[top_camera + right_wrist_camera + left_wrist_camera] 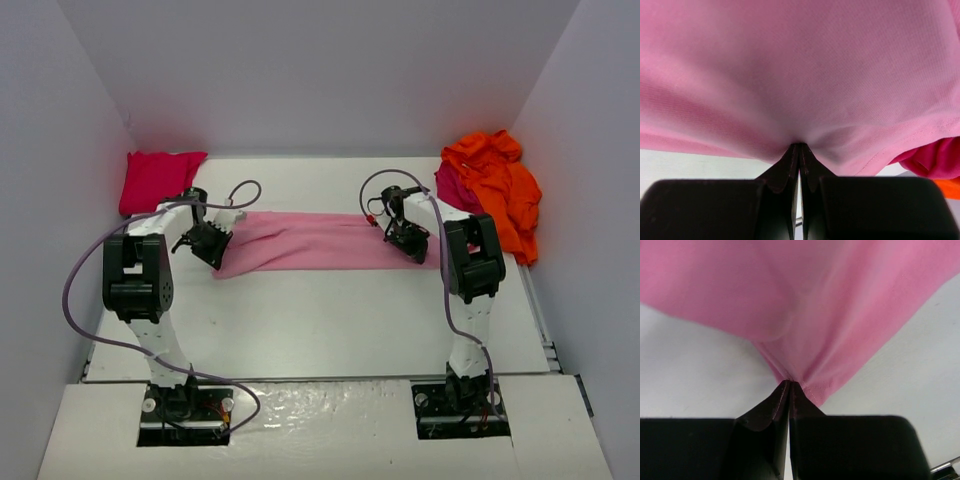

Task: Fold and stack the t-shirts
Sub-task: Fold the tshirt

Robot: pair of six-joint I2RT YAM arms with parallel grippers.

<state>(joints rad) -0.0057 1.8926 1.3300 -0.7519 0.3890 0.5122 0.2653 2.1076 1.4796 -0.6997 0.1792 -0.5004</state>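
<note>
The light pink t-shirt (315, 241) lies stretched in a long band across the middle of the table. My left gripper (212, 250) is shut on its left end; the left wrist view shows the cloth (830, 315) pinched at the fingertips. My right gripper (412, 246) is shut on its right end, with pink cloth (800, 70) bunched at the tips. A folded red t-shirt (155, 180) lies at the back left. The bright orange t-shirt (500, 185) is heaped at the back right over the dark crimson one (452, 188).
White walls close in the table (330, 320) on the left, back and right. The orange and crimson heap sits just behind my right arm; crimson (935, 160) and orange (950, 187) cloth show in the right wrist view.
</note>
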